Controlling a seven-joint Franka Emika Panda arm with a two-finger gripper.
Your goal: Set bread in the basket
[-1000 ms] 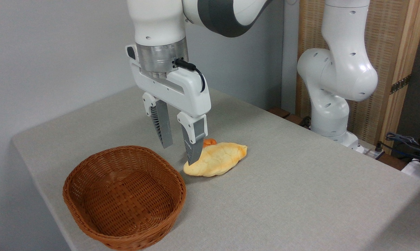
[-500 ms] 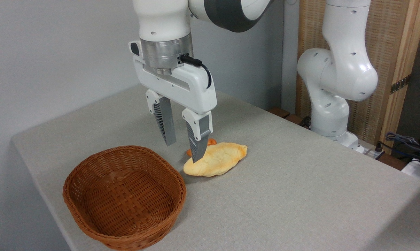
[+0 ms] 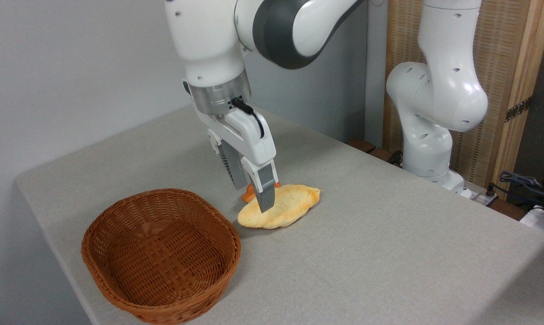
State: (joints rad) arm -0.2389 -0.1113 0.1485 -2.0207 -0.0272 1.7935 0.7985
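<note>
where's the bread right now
The bread lies on the table near the picture's centre, just right of the basket, with the gripper over its left part.

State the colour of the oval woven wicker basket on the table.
Reddish-brown all over; the oval woven wicker basket shows clearly in the fixed camera view.

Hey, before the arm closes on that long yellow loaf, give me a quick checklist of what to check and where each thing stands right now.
1. Gripper open: ok, a gap shows between its two grey fingers.
2. Fingers either side of the pale golden twisted loaf: cannot tell; the front finger overlaps it and the rear finger's tip is hidden.
3. Small orange bun behind the loaf, out of the grasp: cannot tell; it sits very close to the fingers.
4. Brown woven wicker basket free to receive: ok, nothing inside.
5. Loaf flat on the grey table: ok.
</note>
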